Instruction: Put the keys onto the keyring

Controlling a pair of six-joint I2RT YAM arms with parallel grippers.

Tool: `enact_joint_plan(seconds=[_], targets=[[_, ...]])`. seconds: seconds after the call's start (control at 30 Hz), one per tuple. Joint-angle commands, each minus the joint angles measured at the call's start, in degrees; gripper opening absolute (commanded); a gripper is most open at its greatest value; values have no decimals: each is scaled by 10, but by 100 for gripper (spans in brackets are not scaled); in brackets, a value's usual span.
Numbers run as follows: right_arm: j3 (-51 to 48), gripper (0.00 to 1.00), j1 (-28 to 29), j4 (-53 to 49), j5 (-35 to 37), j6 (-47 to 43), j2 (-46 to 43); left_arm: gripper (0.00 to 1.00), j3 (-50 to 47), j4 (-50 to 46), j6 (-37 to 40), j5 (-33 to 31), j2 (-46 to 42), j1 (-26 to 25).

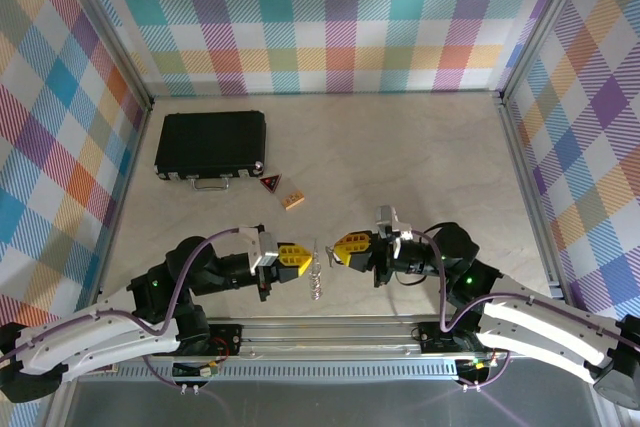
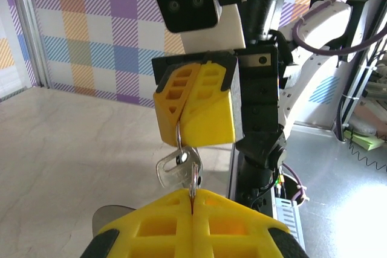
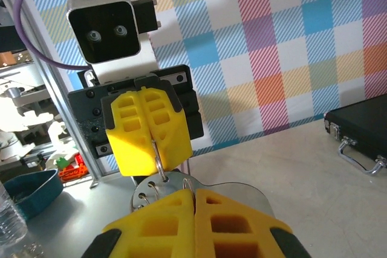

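**Q:** Arm pose?
**A:** Both arms are held well above the table, with their forearms turned inward and their wrists facing each other tip to tip. The left gripper (image 1: 300,260) and the right gripper (image 1: 340,249) meet to the right of the case (image 1: 212,145), well on its base-ward side.

**Q:** Claw state and load?
**A:** Both pairs of jaws are pressed fully together. The left pinches a wire loop on a metal plate, the right the wire loop (image 2: 178,139) of the key. The plate hangs between the two tips, below the left gripper's yellow fingers (image 2: 199,107).

**Q:** Obstructions?
**A:** In each wrist view, that gripper's own fingers (image 3: 193,216) cover part of what it holds, so the exact grip point on the loop cannot be told.

**Q:** Surroundings?
**A:** A red-and-black tag (image 1: 270,184) lies on the table (image 1: 420,167) just beside the case's near right corner. A wooden block (image 1: 293,201) lies near the tag, further from the case. Both are well apart from the grippers.
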Motion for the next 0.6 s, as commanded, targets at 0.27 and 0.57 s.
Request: enact_joint_plan(seconds=[0.27, 0.57], targets=[[-3, 0, 26, 92, 54, 3, 1, 0, -23, 103, -26, -3, 8, -5], [9, 0, 33, 93, 56, -4, 21, 0, -23, 112, -31, -10, 10, -5]])
